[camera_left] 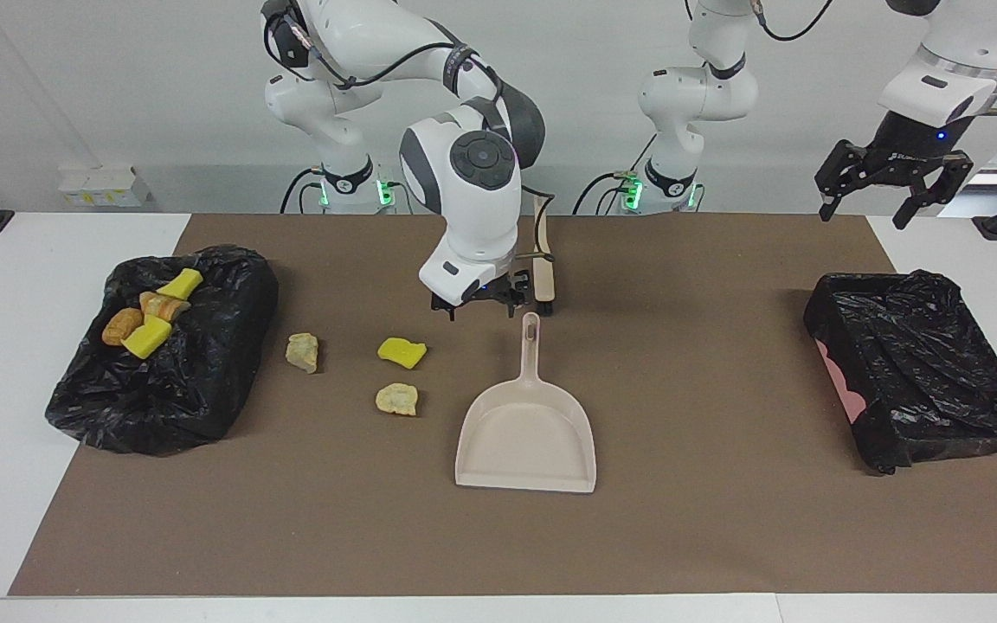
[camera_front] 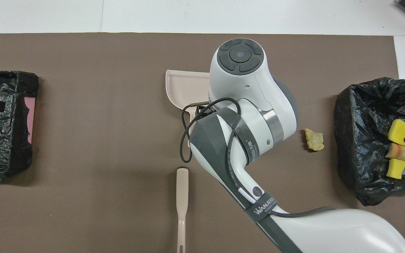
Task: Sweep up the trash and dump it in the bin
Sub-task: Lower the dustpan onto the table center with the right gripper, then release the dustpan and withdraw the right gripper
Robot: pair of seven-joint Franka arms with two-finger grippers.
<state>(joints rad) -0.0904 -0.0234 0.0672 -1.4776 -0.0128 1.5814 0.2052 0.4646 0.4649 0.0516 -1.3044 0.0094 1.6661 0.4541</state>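
Note:
Three trash pieces lie on the brown mat: a tan lump (camera_left: 302,352), a yellow sponge scrap (camera_left: 402,352) and another tan lump (camera_left: 397,399). One lump also shows in the overhead view (camera_front: 314,139). Several more pieces (camera_left: 148,311) lie on the black bag bin (camera_left: 204,372) at the right arm's end. The beige dustpan (camera_left: 524,433) lies mid-mat with its handle toward the robots. A beige brush (camera_left: 542,260) lies just nearer the robots. My right gripper (camera_left: 481,305) hangs open and empty, well above the mat beside the brush's end. My left gripper (camera_left: 892,195) waits, raised and open.
A second bin lined with a black bag (camera_left: 923,363) stands at the left arm's end, pink showing at its side; it also shows in the overhead view (camera_front: 2,123). In the overhead view the right arm hides part of the dustpan (camera_front: 185,84).

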